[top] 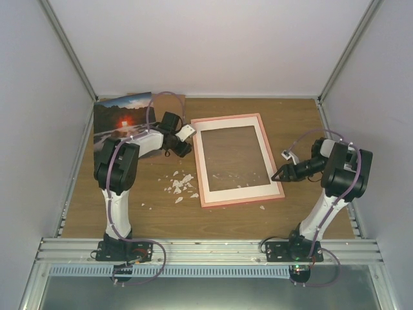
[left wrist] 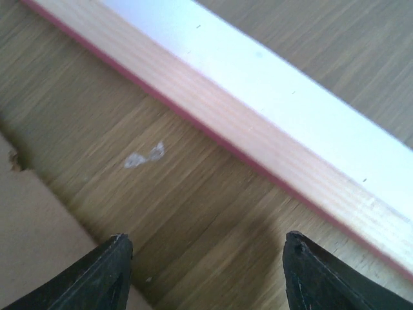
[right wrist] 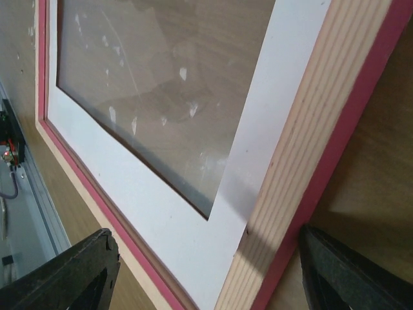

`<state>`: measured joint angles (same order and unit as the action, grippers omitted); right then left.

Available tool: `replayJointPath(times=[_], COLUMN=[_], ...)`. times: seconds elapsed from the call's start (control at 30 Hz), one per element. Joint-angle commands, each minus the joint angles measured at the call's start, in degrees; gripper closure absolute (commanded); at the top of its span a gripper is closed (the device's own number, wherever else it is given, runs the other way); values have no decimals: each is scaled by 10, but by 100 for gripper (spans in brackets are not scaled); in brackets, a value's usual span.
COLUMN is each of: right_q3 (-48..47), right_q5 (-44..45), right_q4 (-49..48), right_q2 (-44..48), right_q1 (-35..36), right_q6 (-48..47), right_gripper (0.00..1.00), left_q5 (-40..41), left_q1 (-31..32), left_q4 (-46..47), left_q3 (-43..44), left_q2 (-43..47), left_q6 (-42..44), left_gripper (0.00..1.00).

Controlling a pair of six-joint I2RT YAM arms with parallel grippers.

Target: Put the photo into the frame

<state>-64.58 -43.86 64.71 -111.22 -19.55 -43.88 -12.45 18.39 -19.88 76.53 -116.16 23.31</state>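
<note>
The pink frame (top: pixel 238 159) lies flat at mid-table, back side up, with the white mat (top: pixel 248 190) inside it and the clear pane showing the table. The photo (top: pixel 121 117), a dark landscape with a red sun, lies at the far left, partly under my left arm. My left gripper (top: pixel 185 143) is open and empty, just left of the frame's far-left corner; its wrist view shows the frame's edge (left wrist: pixel 271 129) ahead of the fingertips (left wrist: pixel 110 271). My right gripper (top: pixel 279 175) is open and empty at the frame's near-right corner (right wrist: pixel 310 168).
A brown backing board (top: pixel 169 102) lies at the back behind the photo; its corner shows in the left wrist view (left wrist: pixel 39 239). White crumbs (top: pixel 180 185) are scattered left of the frame. A metal rail (top: pixel 206 248) runs along the near edge.
</note>
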Motion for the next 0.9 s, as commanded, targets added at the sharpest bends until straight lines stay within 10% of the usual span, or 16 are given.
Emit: replayJointPath(times=[0.0,0.47,0.87], right_q3=[25,3,-180], right_q5=[50,110,-27], right_q4=[31,64,-13], right_q2=[9,50,114], right_q1=[8,8,58], right_q6=[-43,-73,31], right_gripper=[23,20,13], left_q5=[5,-40,-34], left_q1=[21,22,-164], left_q4=[7,-3,-10], left_q3=[25,44,-49], left_q2=[-22,-2,118], left_q6=[-10,-31,-31], left_gripper=[35,30,12])
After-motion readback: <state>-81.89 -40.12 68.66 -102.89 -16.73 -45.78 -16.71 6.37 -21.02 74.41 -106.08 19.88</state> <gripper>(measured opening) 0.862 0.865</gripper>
